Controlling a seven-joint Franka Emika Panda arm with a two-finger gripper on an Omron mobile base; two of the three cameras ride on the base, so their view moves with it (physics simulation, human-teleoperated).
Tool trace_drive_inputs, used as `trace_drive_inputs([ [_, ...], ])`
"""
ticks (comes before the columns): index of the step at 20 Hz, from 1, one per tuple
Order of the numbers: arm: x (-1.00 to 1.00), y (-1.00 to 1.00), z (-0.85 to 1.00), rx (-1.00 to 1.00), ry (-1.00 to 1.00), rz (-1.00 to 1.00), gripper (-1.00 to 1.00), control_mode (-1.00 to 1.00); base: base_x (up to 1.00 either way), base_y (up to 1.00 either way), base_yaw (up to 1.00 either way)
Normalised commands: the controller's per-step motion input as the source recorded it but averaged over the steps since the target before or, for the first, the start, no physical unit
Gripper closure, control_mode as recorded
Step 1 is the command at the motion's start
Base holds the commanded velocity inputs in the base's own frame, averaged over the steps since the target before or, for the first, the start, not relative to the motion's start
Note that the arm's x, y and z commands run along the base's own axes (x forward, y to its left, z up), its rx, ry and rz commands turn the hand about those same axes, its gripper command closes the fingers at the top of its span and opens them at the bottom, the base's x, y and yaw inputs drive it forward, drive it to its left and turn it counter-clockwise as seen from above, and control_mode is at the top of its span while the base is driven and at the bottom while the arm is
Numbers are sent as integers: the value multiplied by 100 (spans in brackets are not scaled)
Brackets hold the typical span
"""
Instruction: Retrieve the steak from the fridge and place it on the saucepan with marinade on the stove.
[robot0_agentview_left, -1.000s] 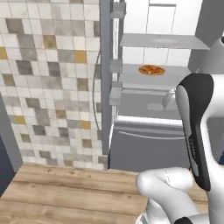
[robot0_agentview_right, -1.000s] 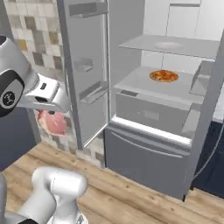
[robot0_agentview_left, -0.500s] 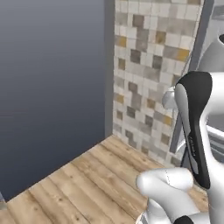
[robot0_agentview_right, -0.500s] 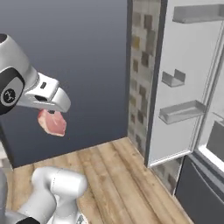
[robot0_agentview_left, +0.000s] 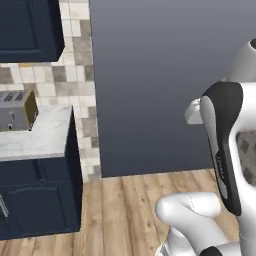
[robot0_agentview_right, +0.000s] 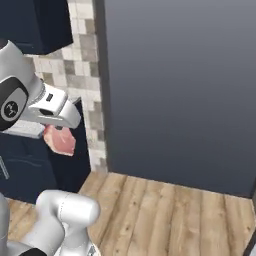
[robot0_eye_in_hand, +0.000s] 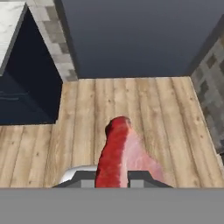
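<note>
The steak (robot0_agentview_right: 60, 141) is a pinkish-red slab with a paler edge. It hangs under my gripper (robot0_agentview_right: 56, 131), which is shut on it, at the left of the right base view, high above the wooden floor. In the hand view the steak (robot0_eye_in_hand: 120, 153) runs up from between the two dark fingertips (robot0_eye_in_hand: 86, 179) of the gripper (robot0_eye_in_hand: 113, 178), with floor planks beneath it. The fridge, the saucepan with marinade and the stove are out of view.
A marble counter (robot0_agentview_left: 42, 139) with a steel toaster (robot0_agentview_left: 16, 111) stands at the left over dark blue cabinets (robot0_agentview_left: 37, 200). An upper cabinet (robot0_agentview_left: 30, 27) hangs above. A tiled strip (robot0_agentview_left: 82, 90) meets a dark grey wall (robot0_agentview_left: 160, 80). Wooden floor (robot0_agentview_right: 170, 220) lies ahead.
The whole picture has swung left with the base: the open fridge has left both base views, and the grey wall, counter and toaster have come in. The steak stays in the shut gripper.
</note>
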Motion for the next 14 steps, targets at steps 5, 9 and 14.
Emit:
trace_drive_inputs([
  [5, 0, 0, 0, 0, 0, 0, 100, 100, -16, 7, 100],
  [9, 0, 0, 0, 0, 0, 0, 100, 100, -16, 3, 100],
  [14, 0, 0, 0, 0, 0, 0, 100, 100, -12, 6, 100],
])
